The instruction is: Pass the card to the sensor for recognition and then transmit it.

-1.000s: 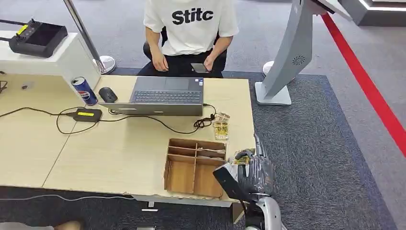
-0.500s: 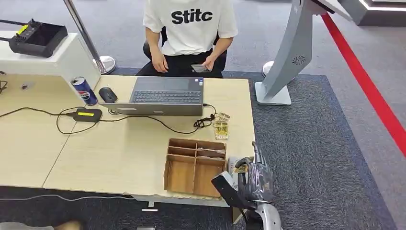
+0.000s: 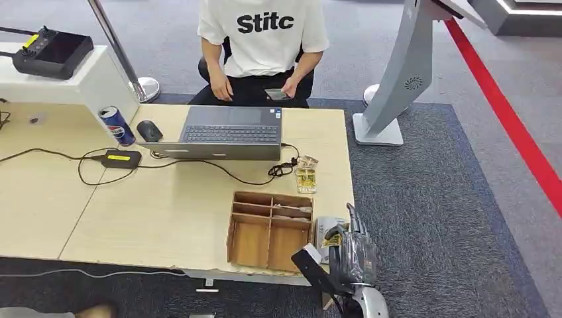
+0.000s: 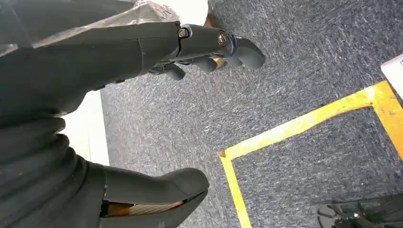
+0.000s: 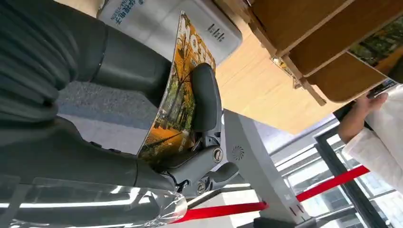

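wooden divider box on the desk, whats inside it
The wooden divider box has a card lying in a far right compartment; the near compartments look empty. The box walls hide the far slots' floors.

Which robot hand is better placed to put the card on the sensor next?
The right robot hand: it already grips the card beside the grey sensor. The left robot hand hangs over carpet, holding nothing.
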